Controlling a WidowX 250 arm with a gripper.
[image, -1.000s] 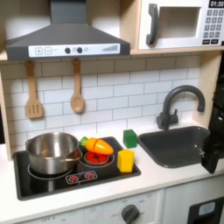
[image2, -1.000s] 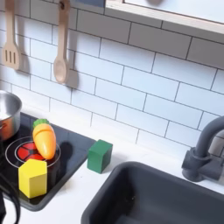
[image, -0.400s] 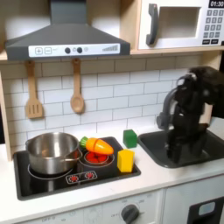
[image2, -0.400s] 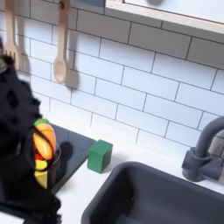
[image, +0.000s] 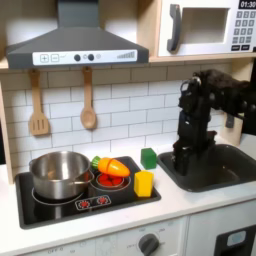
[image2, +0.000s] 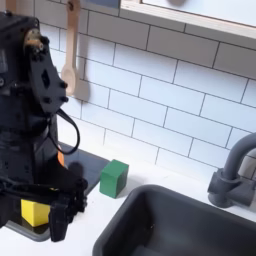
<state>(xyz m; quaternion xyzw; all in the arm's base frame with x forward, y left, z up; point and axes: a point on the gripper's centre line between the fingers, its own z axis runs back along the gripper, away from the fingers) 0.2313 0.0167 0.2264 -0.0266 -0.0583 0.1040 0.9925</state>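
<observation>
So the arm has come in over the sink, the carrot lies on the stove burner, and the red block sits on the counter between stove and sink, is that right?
Not quite: the block between stove and sink is green, not red, as the first exterior view shows. The rest holds: the gripper hangs at the sink's left edge and the carrot lies on the burner.
</observation>
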